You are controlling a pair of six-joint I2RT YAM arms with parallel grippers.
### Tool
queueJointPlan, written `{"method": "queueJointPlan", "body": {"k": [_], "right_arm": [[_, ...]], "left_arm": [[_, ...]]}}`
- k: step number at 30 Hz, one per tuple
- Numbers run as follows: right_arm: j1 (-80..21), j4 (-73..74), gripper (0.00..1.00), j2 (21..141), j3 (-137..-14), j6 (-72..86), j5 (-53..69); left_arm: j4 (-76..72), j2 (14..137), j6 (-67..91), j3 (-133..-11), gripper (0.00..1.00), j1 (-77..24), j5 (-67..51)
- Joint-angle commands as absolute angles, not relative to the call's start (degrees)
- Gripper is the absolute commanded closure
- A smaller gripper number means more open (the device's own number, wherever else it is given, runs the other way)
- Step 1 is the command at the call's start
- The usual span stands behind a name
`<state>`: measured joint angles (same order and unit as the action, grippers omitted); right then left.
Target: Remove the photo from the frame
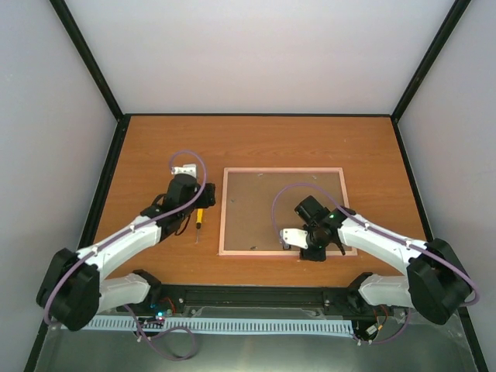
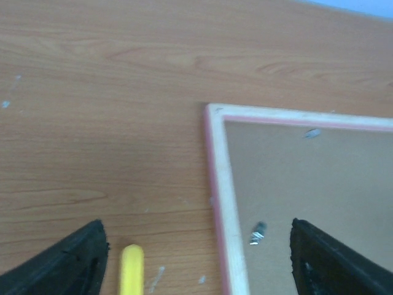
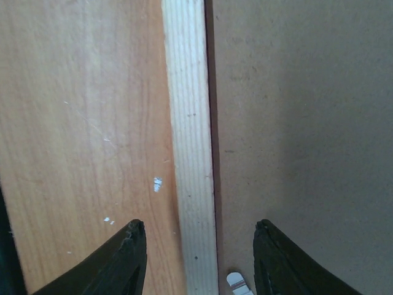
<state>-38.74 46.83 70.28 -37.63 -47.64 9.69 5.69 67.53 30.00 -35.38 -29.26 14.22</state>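
one frame lies back-up beside one yellow tool.

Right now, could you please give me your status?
Left gripper open by yellow tool. Right gripper open, straddling frame edge. Frame face down, backing on, photo hidden.

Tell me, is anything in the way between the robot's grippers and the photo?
Yes. The frame lies back-up, and its brown backing board, pinned by small metal tabs, covers the inside. The photo itself is not visible.
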Motion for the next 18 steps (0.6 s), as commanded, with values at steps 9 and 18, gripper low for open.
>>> {"method": "queueJointPlan", "body": {"k": [9, 18], "right_arm": [[-39.67, 40.42, 0.74, 72.94, -33.03, -47.55, 4.75], [-40.76, 38.58, 0.83, 73.46, -31.07, -48.37, 1.6]], "left_arm": [[-3.15, 54.12, 22.78, -29.88, 0.34, -32.24, 5.92], [12.32, 55.04, 18.83, -39.87, 0.34, -45.43, 13.03]]}}
